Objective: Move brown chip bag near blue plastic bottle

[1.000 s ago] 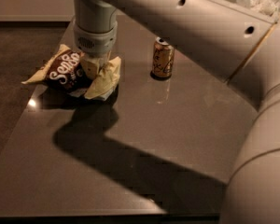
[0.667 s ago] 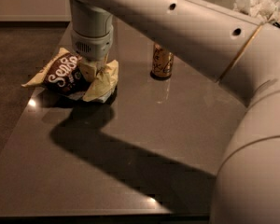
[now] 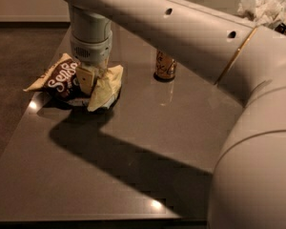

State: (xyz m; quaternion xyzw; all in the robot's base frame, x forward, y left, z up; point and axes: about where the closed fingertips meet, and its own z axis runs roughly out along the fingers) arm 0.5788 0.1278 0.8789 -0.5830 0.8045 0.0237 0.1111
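Partly hidden in jaws, brown chip bag (image 3: 62, 79)

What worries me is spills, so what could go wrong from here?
The pincer is down on the brown chip bag, whose crumpled cream end could slip or tear when moved. The gold can stands nearby and might get knocked. The blue plastic bottle is not in view, so placement is uncertain.

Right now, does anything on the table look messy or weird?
Yes. The chip bag lies crumpled and folded near the left edge of the table, with the end effector down on it. The can stands upright, nothing spilled.
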